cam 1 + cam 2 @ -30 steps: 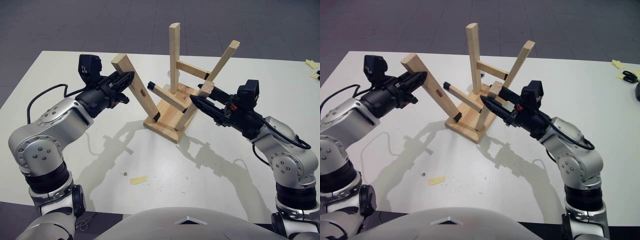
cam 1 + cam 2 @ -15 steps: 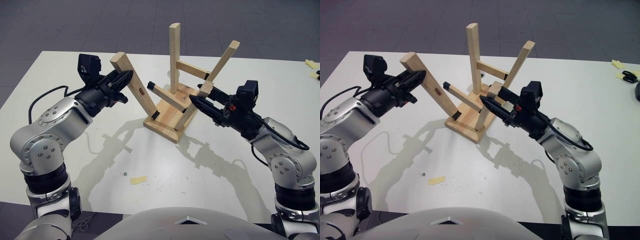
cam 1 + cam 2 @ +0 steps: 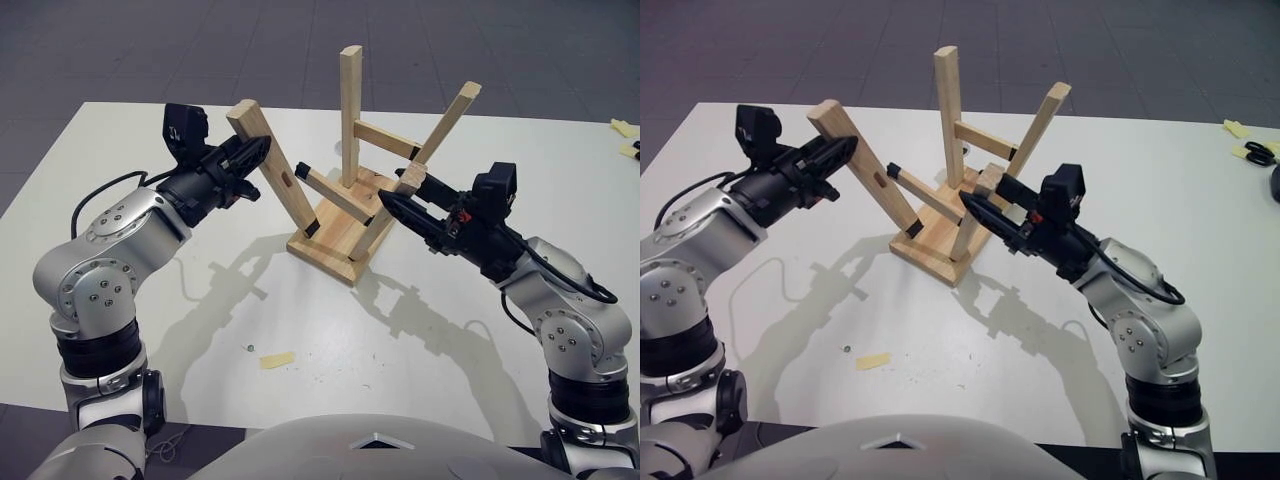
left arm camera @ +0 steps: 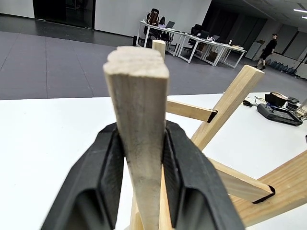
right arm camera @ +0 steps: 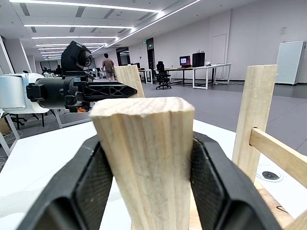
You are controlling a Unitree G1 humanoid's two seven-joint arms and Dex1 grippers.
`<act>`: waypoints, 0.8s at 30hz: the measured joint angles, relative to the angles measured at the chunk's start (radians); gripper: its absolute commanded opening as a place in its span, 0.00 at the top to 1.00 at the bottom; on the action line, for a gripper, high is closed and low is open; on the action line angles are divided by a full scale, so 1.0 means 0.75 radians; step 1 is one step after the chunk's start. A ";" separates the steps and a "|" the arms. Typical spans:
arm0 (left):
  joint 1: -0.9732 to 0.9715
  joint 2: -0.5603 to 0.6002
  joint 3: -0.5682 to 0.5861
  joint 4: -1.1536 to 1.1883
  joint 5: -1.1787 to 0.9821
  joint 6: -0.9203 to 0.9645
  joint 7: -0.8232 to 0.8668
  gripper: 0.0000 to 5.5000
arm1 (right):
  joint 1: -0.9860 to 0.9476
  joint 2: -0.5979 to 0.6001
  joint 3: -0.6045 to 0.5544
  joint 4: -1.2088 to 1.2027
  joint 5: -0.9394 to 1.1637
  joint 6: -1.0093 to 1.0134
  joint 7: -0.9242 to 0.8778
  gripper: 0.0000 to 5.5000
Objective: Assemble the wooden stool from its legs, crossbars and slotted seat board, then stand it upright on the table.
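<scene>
The left arm has swung up and inward a little, and the leg it holds now stands steeper. At centre-left, the left gripper [image 3: 262, 150] has its black fingers clamped on the upper end of the leftmost leg [image 3: 285, 190]. That leg belongs to the pale wooden stool [image 3: 345, 215], which sits upside down at frame centre on the white table [image 3: 420, 340]. Its slotted seat board [image 3: 335, 255] is lowest and its four legs splay upward, with the near dark-tipped crossbar's left end still free of the leftmost leg. I can't tell whether the board lies flat. Right of centre, the right gripper [image 3: 403, 190] is closed on the end of the short near leg [image 5: 144, 158].
</scene>
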 measured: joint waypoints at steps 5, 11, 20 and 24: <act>0.001 -0.014 -0.027 -0.001 0.036 -0.027 -0.011 0.82 | 0.006 0.012 0.002 -0.003 -0.008 -0.006 -0.007 0.60; 0.001 -0.015 -0.054 -0.007 0.074 -0.042 -0.033 0.82 | 0.009 0.017 0.006 -0.007 -0.014 -0.012 -0.018 0.60; 0.006 0.016 -0.135 -0.079 0.156 -0.031 -0.048 0.82 | 0.021 0.026 0.014 -0.016 -0.019 -0.023 -0.030 0.60; 0.008 0.015 -0.135 -0.065 0.179 -0.039 -0.067 0.82 | 0.021 0.025 0.014 -0.016 -0.019 -0.023 -0.021 0.60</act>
